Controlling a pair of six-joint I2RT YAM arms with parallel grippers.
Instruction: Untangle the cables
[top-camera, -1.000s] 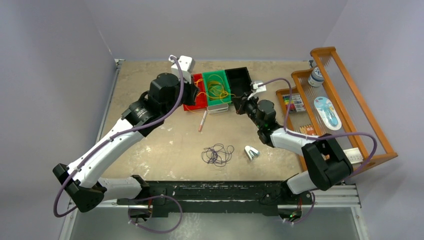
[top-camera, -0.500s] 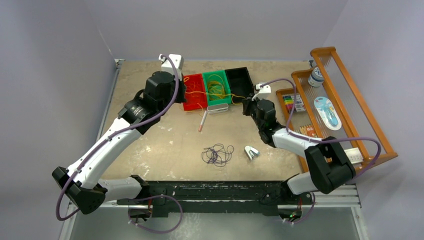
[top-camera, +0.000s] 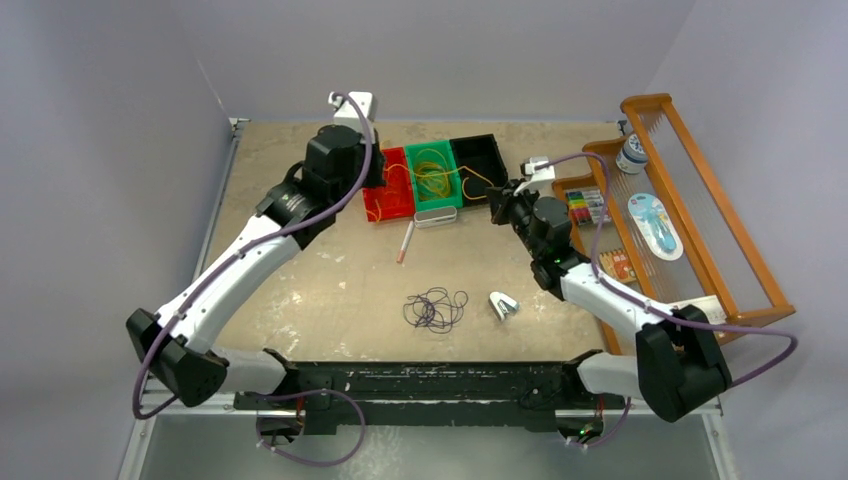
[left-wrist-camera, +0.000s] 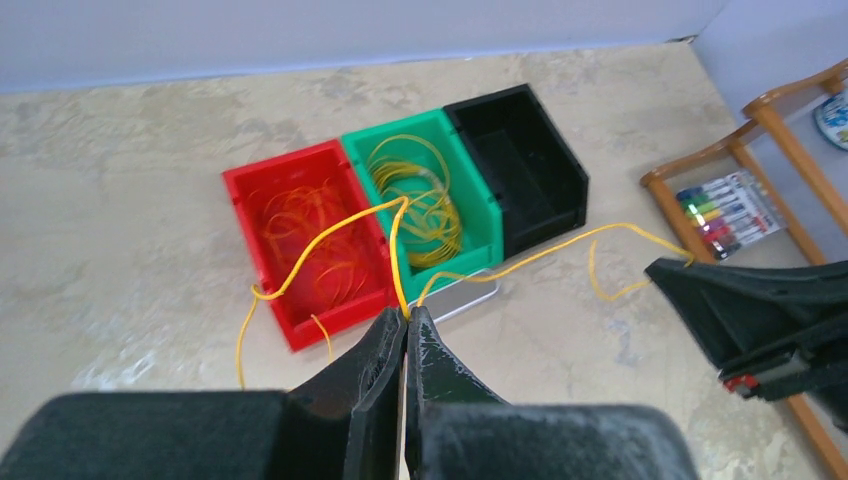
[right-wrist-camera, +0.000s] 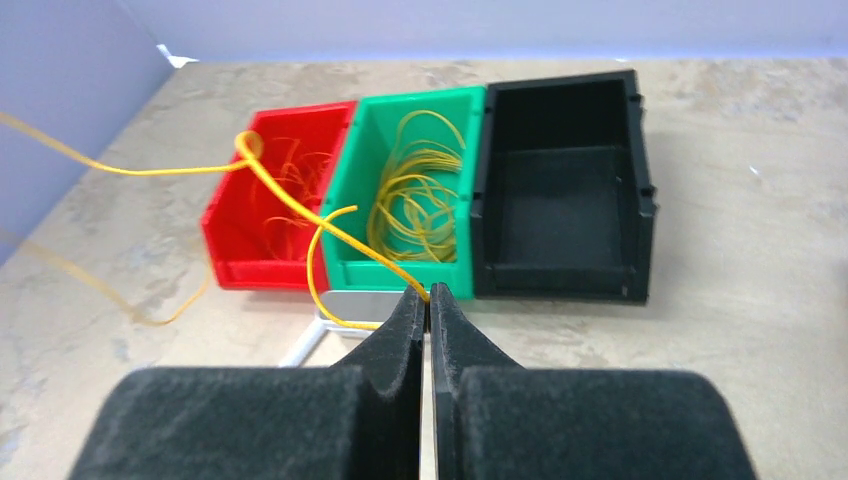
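Three bins (left-wrist-camera: 478, 205), one purple bundle (top-camera: 435, 308), one yellow cable (right-wrist-camera: 245, 145) between both closed jaws.

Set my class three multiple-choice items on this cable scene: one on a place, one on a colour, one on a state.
1. Where is the purple cable? A in the black bin; B on the table; C on the rack.
2. What colour is the cable held by the right gripper? A yellow; B blue; C white.
3. How is the left gripper? A wide open; B holding a pen; C shut on that cable.

Answers: 1 B, it lies loose on the bare tabletop. 2 A, the yellow cable runs out from its closed fingertips. 3 C, its fingers pinch the yellow cable.
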